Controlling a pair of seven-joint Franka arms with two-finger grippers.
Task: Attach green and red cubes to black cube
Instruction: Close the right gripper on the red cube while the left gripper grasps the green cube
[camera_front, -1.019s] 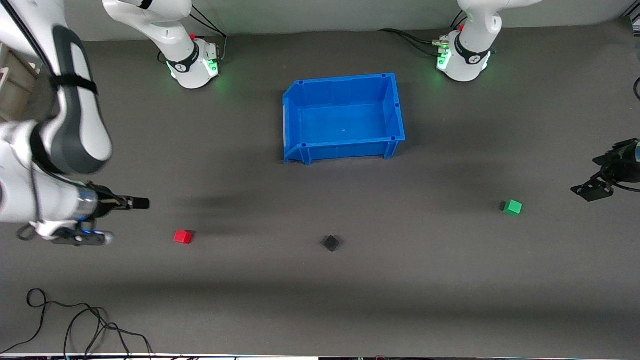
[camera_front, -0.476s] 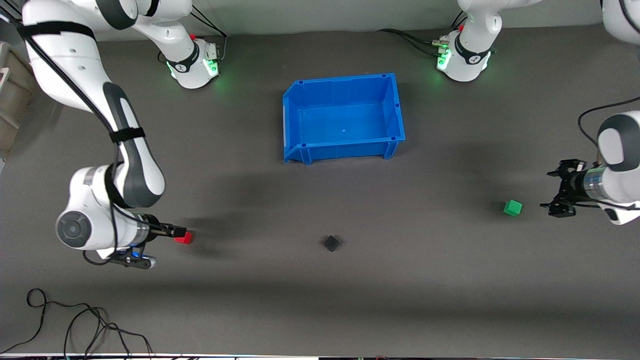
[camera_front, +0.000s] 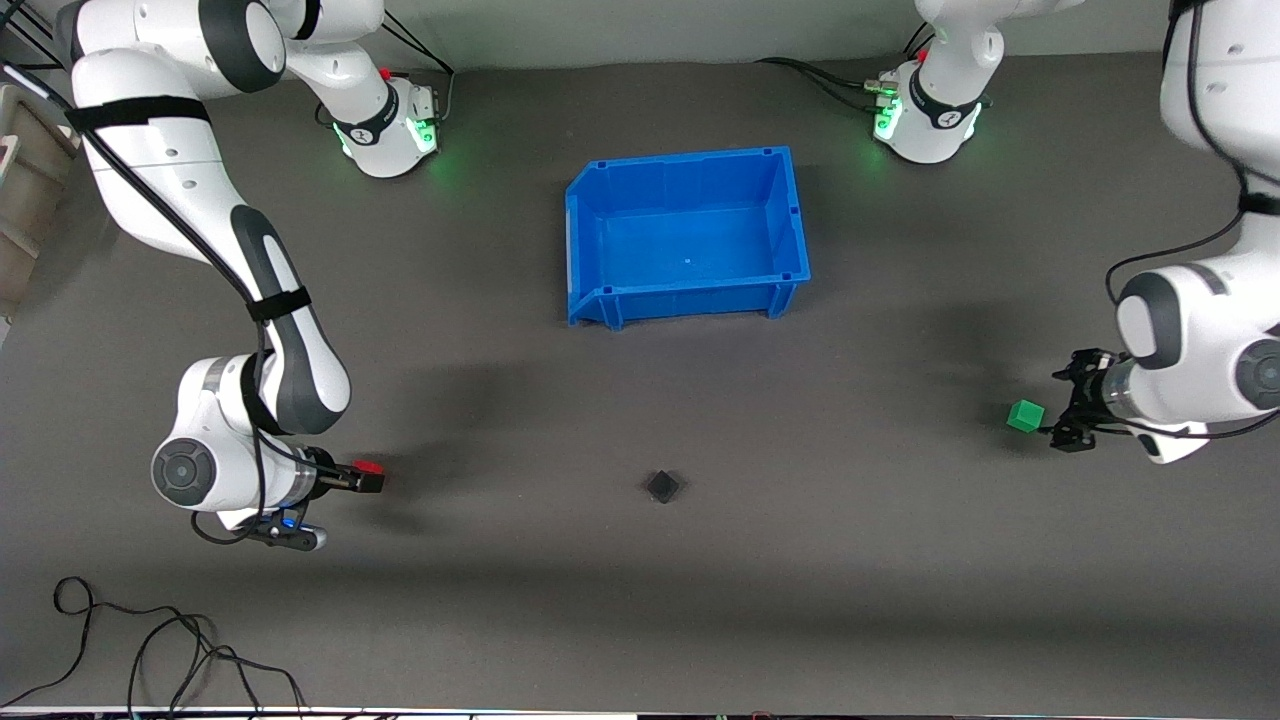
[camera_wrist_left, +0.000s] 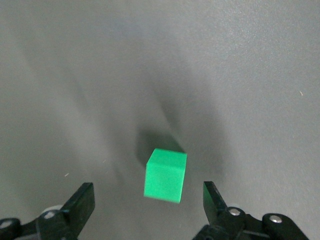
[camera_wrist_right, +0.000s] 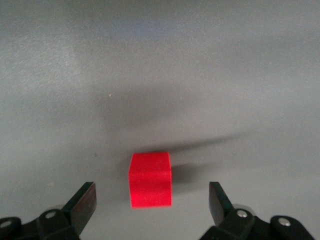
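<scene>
Resting on the worktop, the black cube has the red cube toward the right arm's end and the green cube toward the left arm's. Right tool hangs spread wide over the red cube; left tool spread wide by the green cube, neither gripped

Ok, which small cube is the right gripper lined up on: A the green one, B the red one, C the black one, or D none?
B: the right wrist view shows the small red cube on the grey table between the open fingers of the right gripper.
</scene>
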